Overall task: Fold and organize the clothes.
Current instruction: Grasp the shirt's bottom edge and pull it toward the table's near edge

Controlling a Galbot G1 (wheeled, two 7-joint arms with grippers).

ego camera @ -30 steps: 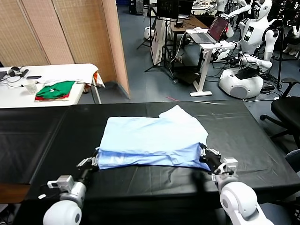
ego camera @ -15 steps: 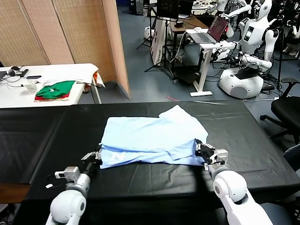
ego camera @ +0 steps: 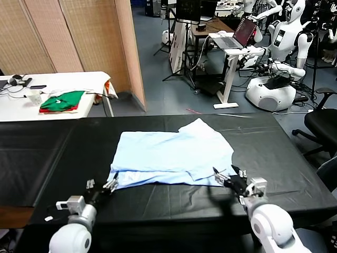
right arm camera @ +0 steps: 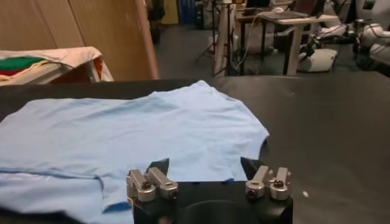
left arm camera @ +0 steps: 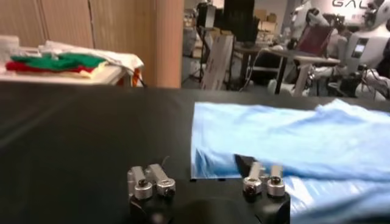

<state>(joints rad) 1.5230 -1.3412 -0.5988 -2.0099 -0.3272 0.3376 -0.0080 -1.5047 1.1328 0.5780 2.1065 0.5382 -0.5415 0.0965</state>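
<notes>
Black cloth covers the work table wall to wall, with a lab of desks and parked robots beyond its far edge.

Left to right:

- Left gripper — released, fingers spread, holding nothing. It sits low at about 7 o'clock of the garment, just off the near-left corner; whether a fingertip touches the hem cannot be told.
- T-shirt — pale blue, lying flat near the table's centre, slightly toward the far edge. One fold appears done: a doubled band runs along the near hem, with a layered edge showing in both wrist views. A sleeve or shoulder peak juts out at roughly 1 o'clock. No lettering is visible.
- Right gripper — also released and empty, at about 5 o'clock of the garment, just beside the near-right corner.

Progress, as judged: early to middle stage. The first lengthwise fold is laid and let go; further folds and tidying of the protruding sleeve remain.

Clearance: bare black surface lies on every side of the shirt — widest at 9 o'clock, ample at 3 o'clock, narrow at 12 o'clock. The near table edge is close behind both grippers, so room to draw back is limited.

A green-and-red pile rests on a separate white table at 10 o'clock, well apart.
</notes>
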